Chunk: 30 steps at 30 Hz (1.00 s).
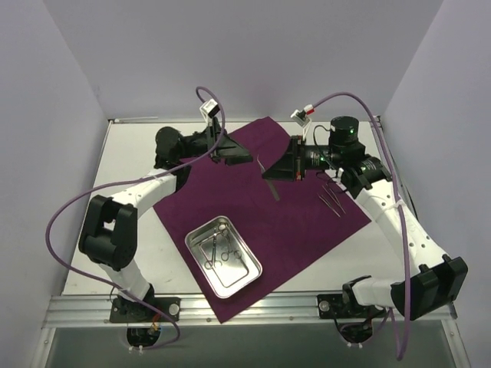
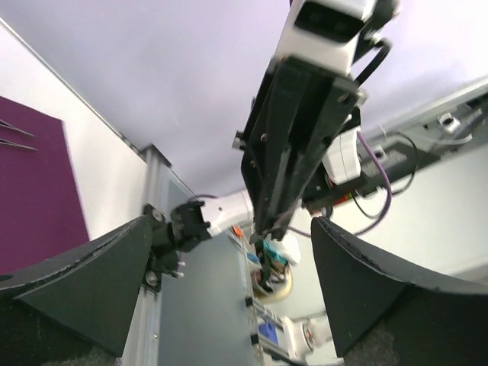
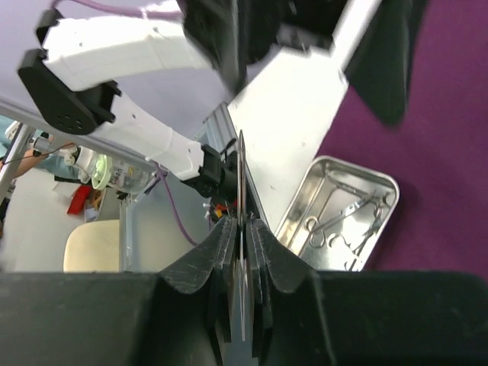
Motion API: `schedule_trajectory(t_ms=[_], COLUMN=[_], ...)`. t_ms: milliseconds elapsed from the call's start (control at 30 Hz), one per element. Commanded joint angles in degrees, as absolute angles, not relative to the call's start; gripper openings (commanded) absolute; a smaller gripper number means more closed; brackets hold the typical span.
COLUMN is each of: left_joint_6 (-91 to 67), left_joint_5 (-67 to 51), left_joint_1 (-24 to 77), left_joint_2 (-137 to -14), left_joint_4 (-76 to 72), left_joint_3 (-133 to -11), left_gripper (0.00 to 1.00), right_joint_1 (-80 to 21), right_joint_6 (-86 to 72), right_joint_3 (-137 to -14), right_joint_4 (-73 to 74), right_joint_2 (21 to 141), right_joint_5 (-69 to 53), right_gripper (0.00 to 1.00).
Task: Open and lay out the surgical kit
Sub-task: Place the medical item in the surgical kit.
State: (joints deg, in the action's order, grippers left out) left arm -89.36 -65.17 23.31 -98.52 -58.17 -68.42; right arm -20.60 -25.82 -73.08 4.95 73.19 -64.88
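Observation:
The maroon cloth [image 1: 299, 222] lies spread flat on the table. The steel tray [image 1: 196, 236] sits on its near left part and holds ring-handled instruments [image 1: 221, 254]. Two thin instruments [image 1: 331, 201] lie on the cloth at the right. My right gripper [image 1: 270, 175] hovers over the cloth's far middle, shut on a thin metal instrument [image 3: 241, 175] seen edge-on between its fingers [image 3: 223, 244]. My left gripper [image 1: 239, 157] is open and empty, facing the right gripper from a short gap. In the right wrist view the tray [image 3: 293, 221] lies below.
White walls close the table in at the back and both sides. An aluminium rail [image 1: 245, 307] runs along the near edge by the arm bases. Purple cables [image 1: 77, 207] loop off both arms. Bare white table [image 1: 138, 153] shows left of the cloth.

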Motion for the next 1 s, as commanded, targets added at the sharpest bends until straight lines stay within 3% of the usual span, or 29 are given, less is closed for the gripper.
schedule_trajectory(t_ms=[0,167,267,367,400,500,533,700,967], left_joint_6=[-85.52,-80.88,-73.95,-48.28,-42.51,-27.13,-24.72,-16.45,-16.52], left_joint_5=[-64.24,-63.81,-63.11,-60.14,-58.03,-48.8,-47.13,-41.67,-42.36], left_joint_1=[19.26,16.53,15.47,15.64,15.73,16.0,16.0,15.91,15.91], left_joint_2=[-93.43,-92.37,-90.36,-87.98,-87.72,-87.28,-87.36,-87.37,-85.69], left_joint_4=[-56.18,-51.87,-40.74,-11.95,4.14,23.91,27.04,36.55,35.25], left_joint_3=[-68.64,-68.47,-70.22,-76.53,-78.38,-84.63,-86.55,-87.37,-83.5], left_gripper=[0.94,0.94,0.94,0.94,0.94,0.94,0.94,0.94,0.94], right_joint_1=[-20.04,-20.04,-19.86,-19.86,-19.86,-19.86,-19.78,-18.19,-18.19], right_joint_6=[-18.46,-13.72,-7.4,-2.38,-1.68,2.54,2.9,8.15,17.39], right_joint_3=[-73.31,-73.65,-76.19,-77.34,-77.43,-77.08,-76.73,-73.57,-69.44], right_joint_4=[15.2,21.0,27.49,32.6,34.35,36.55,36.74,37.35,35.08], right_joint_2=[73.91,74.79,75.93,77.43,78.21,79.19,79.45,84.53,90.26], right_joint_5=[-64.6,-63.03,-53.56,-40.02,-36.77,-26.57,-19.41,-10.56,-0.18], right_gripper=[0.0,0.0,0.0,0.0,0.0,0.0,0.0,0.0,0.0])
